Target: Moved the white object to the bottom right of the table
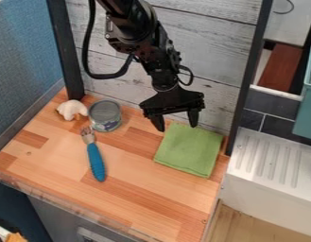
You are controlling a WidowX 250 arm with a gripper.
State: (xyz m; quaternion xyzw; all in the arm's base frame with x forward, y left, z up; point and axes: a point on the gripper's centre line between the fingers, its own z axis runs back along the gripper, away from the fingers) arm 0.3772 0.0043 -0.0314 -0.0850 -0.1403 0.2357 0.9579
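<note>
**White object (72, 109) sits at the upper left of the wooden table (142, 189)**

We see the white object, a small rounded lump with brownish patches, near the table's upper left corner as we look at it. Just beside it stands a round metal can (107, 125), and in front of the can lies a fork (95, 158), metal prongs toward the can and blue handle toward us. A green cloth (188, 150) is spread flat at the table's right side.

The black gripper (177, 122) hangs down at the back of the table, by the cloth's far edge. We find its two fingers spread wide, with nothing held between them.

The tabletop is made of wood strips in pale and redder browns. Behind it we have a wall of weathered grey planks (211, 52) between dark posts, and on the left a blue panel (25, 61). To the right are dark tiles (274, 106), a white sink unit (271, 189) with a ridged top, and part of a teal bin (305, 113). Pale wood flooring (237, 229) shows at the lower right.
</note>
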